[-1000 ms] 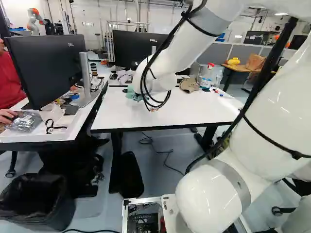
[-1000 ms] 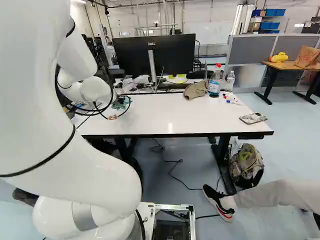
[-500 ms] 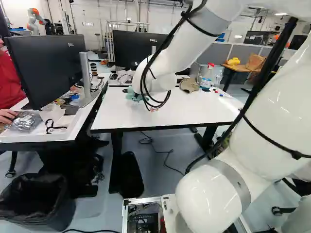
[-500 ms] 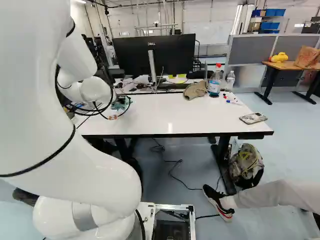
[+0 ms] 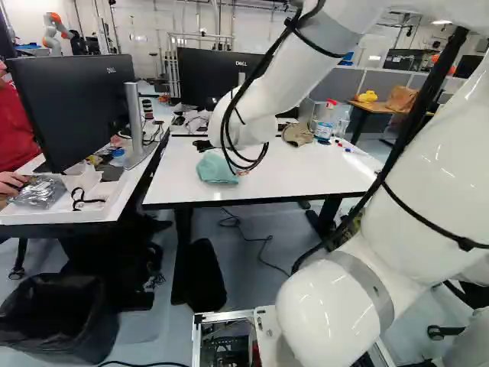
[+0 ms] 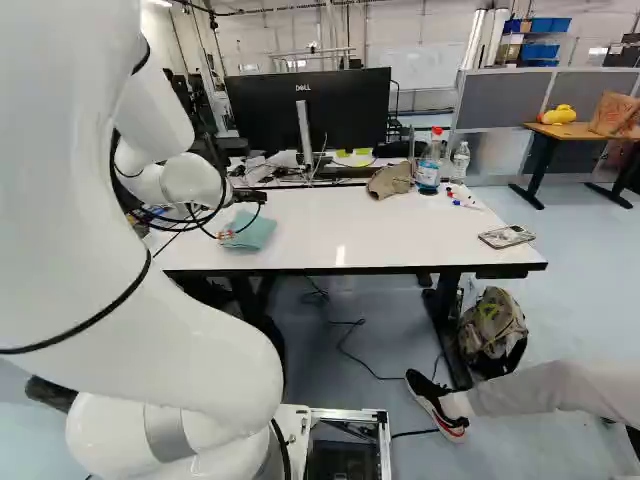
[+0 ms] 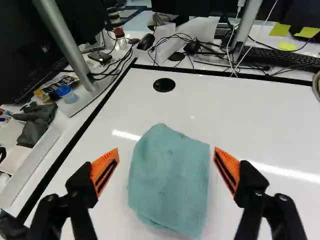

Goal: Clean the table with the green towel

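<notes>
Part of my black gripper (image 6: 250, 197) shows past the wrist at the table's left end in the right base view. In the wrist view the gripper (image 7: 166, 162) has its orange-padded fingers wide apart, one on each side of the green towel (image 7: 170, 182), touching neither side. Folded and fairly flat, the towel (image 5: 217, 168) lies on the white table (image 5: 283, 180), near its left end in the left base view. The gripper partly overhangs the table, and cables cross in front of the towel there.
A beige cap (image 6: 390, 180), a bottle (image 6: 429, 168), markers (image 6: 464, 198) and a phone (image 6: 507, 236) are on the table. A monitor (image 5: 75, 103) stands on the adjoining left desk. Behind are a keyboard (image 7: 280, 57) and another monitor. Another robot (image 5: 57, 32) is far back.
The gripper has opened and let go of the towel, which was bunched at it before and now lies spread wider on the table. The upper arm and base look unmoved.
</notes>
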### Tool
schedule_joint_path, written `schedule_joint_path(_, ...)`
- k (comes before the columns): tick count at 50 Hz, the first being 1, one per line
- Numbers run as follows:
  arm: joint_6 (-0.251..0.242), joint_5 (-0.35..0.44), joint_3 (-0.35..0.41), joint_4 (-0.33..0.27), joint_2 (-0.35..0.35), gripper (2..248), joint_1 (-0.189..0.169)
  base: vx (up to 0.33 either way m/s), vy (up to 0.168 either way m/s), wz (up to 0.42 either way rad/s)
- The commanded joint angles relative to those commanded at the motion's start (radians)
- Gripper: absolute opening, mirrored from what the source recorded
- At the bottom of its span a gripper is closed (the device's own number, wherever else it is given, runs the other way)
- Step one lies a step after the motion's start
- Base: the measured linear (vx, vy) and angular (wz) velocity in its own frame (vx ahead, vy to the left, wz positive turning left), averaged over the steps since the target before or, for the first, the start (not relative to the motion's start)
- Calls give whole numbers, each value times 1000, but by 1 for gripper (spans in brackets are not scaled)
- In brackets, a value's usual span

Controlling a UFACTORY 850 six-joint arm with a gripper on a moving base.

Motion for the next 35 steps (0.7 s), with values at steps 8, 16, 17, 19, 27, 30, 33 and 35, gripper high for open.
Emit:
schedule_joint_path(8, 0, 0, 0, 0, 0, 247, 0, 0, 0, 0)
schedule_joint_path(16, 0, 0, 0, 0, 0, 247, 0, 0, 0, 0)
schedule_joint_path(17, 0, 0, 0, 0, 0, 247, 0, 0, 0, 0)
schedule_joint_path(19, 0, 0, 0, 0, 0, 247, 0, 0, 0, 0)
schedule_joint_path(27, 0, 0, 1, 0, 1, 247, -2, 0, 0, 0)
schedule_joint_path(30, 0, 0, 4, 0, 4, 247, -8, 0, 0, 0)
schedule_joint_path(33, 0, 0, 8, 0, 8, 247, -16, 0, 0, 0)
schedule_joint_path(35, 0, 0, 11, 0, 11, 247, -21, 0, 0, 0)
